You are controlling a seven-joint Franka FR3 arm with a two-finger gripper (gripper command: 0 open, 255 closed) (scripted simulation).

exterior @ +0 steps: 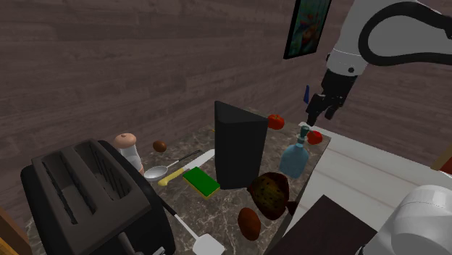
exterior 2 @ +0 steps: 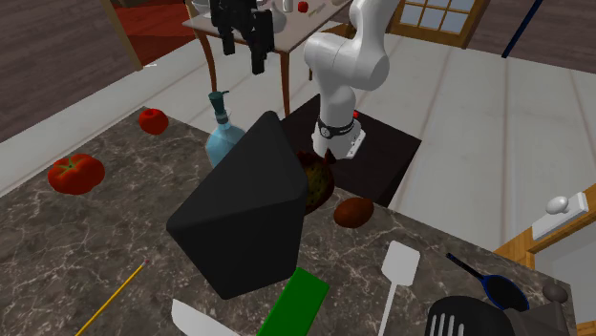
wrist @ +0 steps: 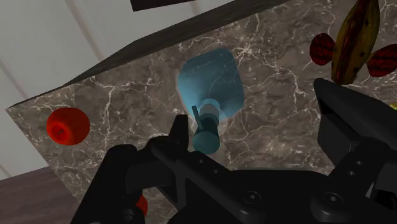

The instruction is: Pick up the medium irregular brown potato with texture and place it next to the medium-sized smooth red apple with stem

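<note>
Gripper (wrist: 254,111) above bottle (wrist: 210,83); potato (exterior: 249,223) well apart.

Under gripper (exterior: 316,119): blue bottle (exterior: 294,158) upright, blocking.
Beside potato (exterior: 249,223): black block (exterior: 239,145) near; counter (exterior: 224,210) edge side seemingly open.

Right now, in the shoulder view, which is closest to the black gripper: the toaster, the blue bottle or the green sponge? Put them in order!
1. The blue bottle, at the far end of the counter, just under the gripper.
2. The green sponge, mid-counter, on the view's left of the black box.
3. The black toaster, at the view's lower left, on the counter's other end.
</note>
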